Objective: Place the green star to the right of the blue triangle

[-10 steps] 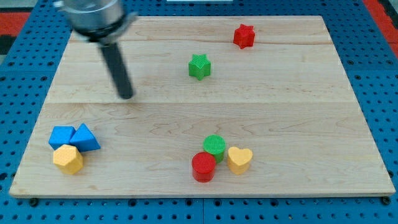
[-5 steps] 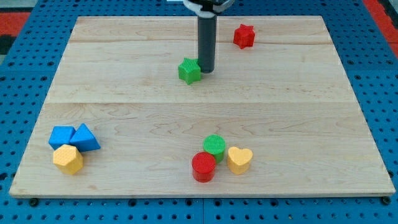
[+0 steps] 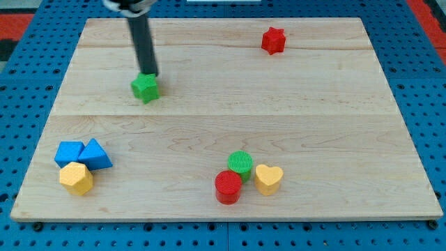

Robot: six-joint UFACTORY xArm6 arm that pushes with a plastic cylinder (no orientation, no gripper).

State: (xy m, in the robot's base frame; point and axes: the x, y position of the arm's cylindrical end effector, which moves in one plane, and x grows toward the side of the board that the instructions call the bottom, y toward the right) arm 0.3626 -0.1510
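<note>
Left of centre, my tip (image 3: pixel 150 74) touches the green star (image 3: pixel 145 88).
Blue triangle (image 3: pixel 95 155) sits well apart, near-left; nothing is clamped.

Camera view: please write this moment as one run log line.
my tip: touching green star at its top-right edge | blue triangle: lower left, beside blue block | star not yet right of triangle

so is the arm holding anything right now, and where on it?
Nothing is held; the rod cannot grip. My tip sits against the upper edge of the green star, on its view's-top side, in pushing contact only.
</note>
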